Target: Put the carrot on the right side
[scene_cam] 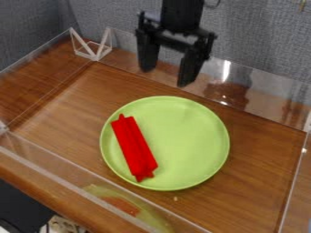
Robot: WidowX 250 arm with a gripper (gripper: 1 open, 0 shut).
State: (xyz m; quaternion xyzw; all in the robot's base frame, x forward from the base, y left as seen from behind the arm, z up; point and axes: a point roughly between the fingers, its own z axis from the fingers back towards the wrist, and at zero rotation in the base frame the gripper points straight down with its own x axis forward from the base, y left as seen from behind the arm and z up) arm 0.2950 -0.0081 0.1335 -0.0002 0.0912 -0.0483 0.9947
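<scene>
**Carrot on plate, end effector above far side of surface**

Item: carrot [134, 146]. Bright red, long blocky bar with flat sides. Lies flat on the left portion of the plate [195, 136], running from the plate's upper left toward its near rim, its lower end close to that rim. Nothing touches it.

Item: plate. Round, lime green, set on the wooden surface [61, 100] toward the near edge and a little right of centre. The right portion of the plate is bare.

Item: end effector [169, 60]. Black, two long fingers pointing down, spread wide apart with nothing between them. It hangs over the far part of the surface, beyond the plate's far rim, near the back edge. The carrot lies well apart from it, nearer the camera and to its left; the fingers are clear of both carrot and plate.

Item: clear walls [36, 56] around the surface, on all visible edges.

Item: small white wire-like frame [91, 43] at the far left corner of the surface, well apart from the plate.
</scene>
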